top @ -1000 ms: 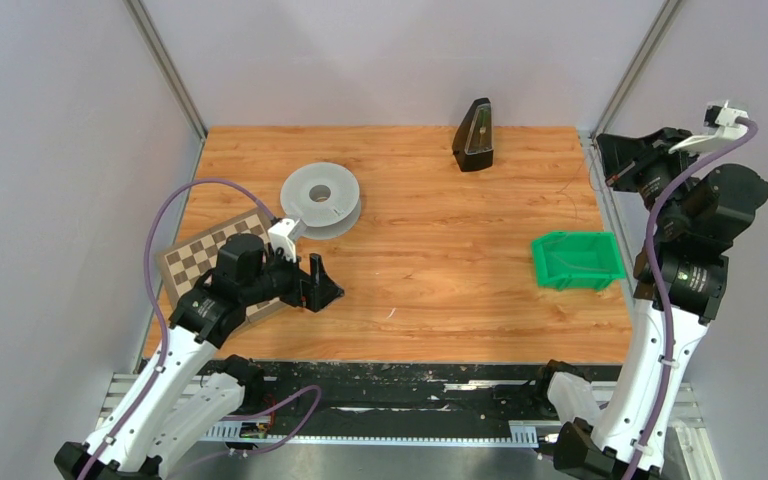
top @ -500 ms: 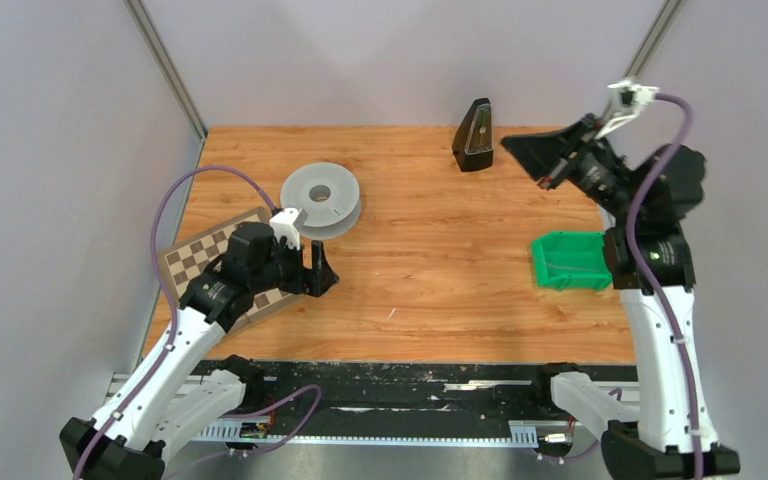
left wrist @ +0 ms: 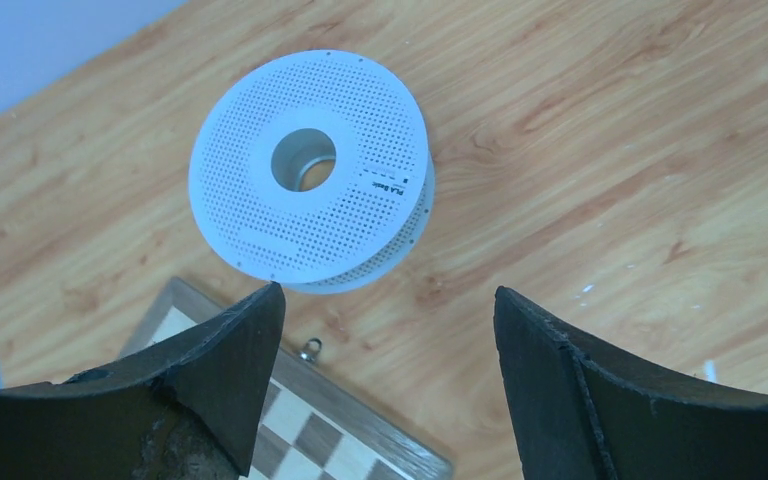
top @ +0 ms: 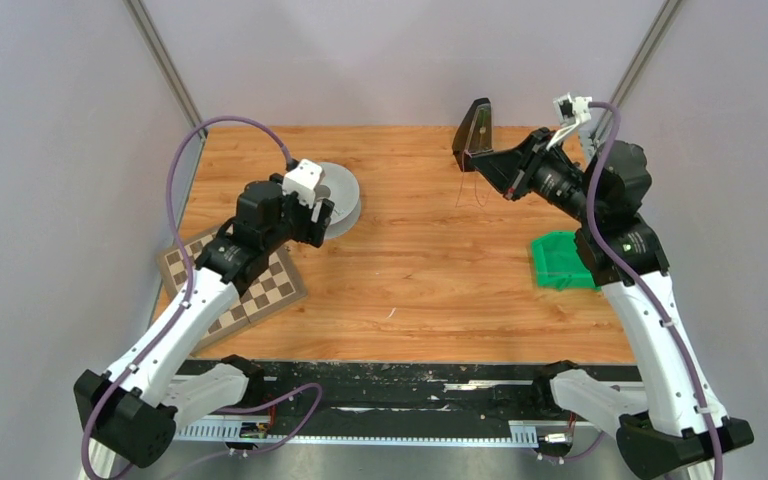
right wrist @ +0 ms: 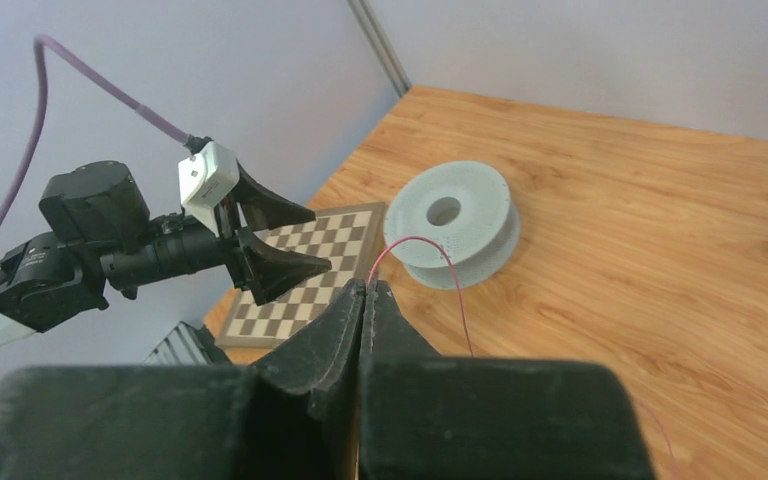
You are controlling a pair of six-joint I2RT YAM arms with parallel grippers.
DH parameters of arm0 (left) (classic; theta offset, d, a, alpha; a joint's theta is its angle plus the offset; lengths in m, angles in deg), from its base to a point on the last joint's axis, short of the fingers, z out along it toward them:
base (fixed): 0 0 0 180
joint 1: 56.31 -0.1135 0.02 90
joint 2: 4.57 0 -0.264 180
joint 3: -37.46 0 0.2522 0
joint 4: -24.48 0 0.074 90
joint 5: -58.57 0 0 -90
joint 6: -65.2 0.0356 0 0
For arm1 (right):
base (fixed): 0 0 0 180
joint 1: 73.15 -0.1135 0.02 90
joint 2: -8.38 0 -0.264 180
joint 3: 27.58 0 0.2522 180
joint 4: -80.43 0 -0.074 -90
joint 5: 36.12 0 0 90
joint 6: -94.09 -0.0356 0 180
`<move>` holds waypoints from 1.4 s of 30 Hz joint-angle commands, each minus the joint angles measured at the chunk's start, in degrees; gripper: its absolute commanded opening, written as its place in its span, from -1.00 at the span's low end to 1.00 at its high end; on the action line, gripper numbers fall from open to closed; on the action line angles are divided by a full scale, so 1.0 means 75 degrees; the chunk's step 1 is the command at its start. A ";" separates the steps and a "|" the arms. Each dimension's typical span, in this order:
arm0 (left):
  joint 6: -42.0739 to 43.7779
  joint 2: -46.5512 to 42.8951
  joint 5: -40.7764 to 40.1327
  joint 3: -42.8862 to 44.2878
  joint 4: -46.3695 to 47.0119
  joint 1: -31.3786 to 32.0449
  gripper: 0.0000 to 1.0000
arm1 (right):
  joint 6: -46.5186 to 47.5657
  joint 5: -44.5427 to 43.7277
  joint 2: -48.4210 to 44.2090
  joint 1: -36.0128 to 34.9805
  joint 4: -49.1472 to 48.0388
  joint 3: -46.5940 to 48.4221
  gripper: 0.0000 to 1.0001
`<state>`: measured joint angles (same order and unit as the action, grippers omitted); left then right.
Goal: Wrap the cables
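Observation:
A pale perforated spool (left wrist: 310, 180) lies flat on the wooden table, also in the top view (top: 348, 192) and the right wrist view (right wrist: 455, 225). My left gripper (left wrist: 388, 320) hovers just in front of the spool, open and holding nothing; from above it (top: 317, 218) covers the spool's near edge. My right gripper (right wrist: 368, 286) is shut on a thin red cable (right wrist: 412, 240), which loops out of the tips and trails down. In the top view the right gripper (top: 476, 160) is raised over the back middle of the table, with the cable (top: 464, 185) hanging below it.
A chessboard (top: 260, 290) lies at the left under the left arm, its metal clasp (left wrist: 310, 349) towards the spool. A black wedge-shaped object (top: 474, 130) stands at the back. A green bin (top: 558, 260) sits on the right beneath the right arm.
The right arm swung from the back right corner leftwards over the table, carrying the cable. The left gripper moved back from the chessboard's edge to the spool.

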<state>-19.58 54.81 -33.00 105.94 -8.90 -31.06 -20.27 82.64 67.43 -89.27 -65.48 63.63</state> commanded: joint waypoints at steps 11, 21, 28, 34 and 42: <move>0.4436 0.1810 -0.0374 -0.1546 0.3693 0.0632 0.58 | 0.0879 -0.1529 -0.2550 -0.0050 0.0806 -0.1304 -1.00; 0.4966 0.3851 -0.1251 -0.1164 0.4089 0.0864 0.47 | 0.1165 -0.1765 -0.2970 -0.0051 0.1171 -0.1036 -1.00; 0.5598 0.4968 -0.2728 -0.0815 0.5278 0.0865 0.37 | 0.1328 -0.1925 -0.3059 -0.0042 0.1298 -0.1085 -1.00; 0.5829 0.5262 -0.3053 -0.0763 0.5550 0.0973 0.07 | 0.1401 -0.2068 -0.3060 -0.0047 0.1362 -0.1069 -1.00; 0.5516 0.4495 -0.3653 -0.0897 0.5760 0.1336 -1.00 | 0.1225 -0.2008 -0.3188 -0.0054 0.1359 -0.1247 -1.00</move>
<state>25.11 93.45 -58.74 98.64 31.67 -22.34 -10.76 68.01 44.65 -89.27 -55.05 54.25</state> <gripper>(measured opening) 0.106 0.003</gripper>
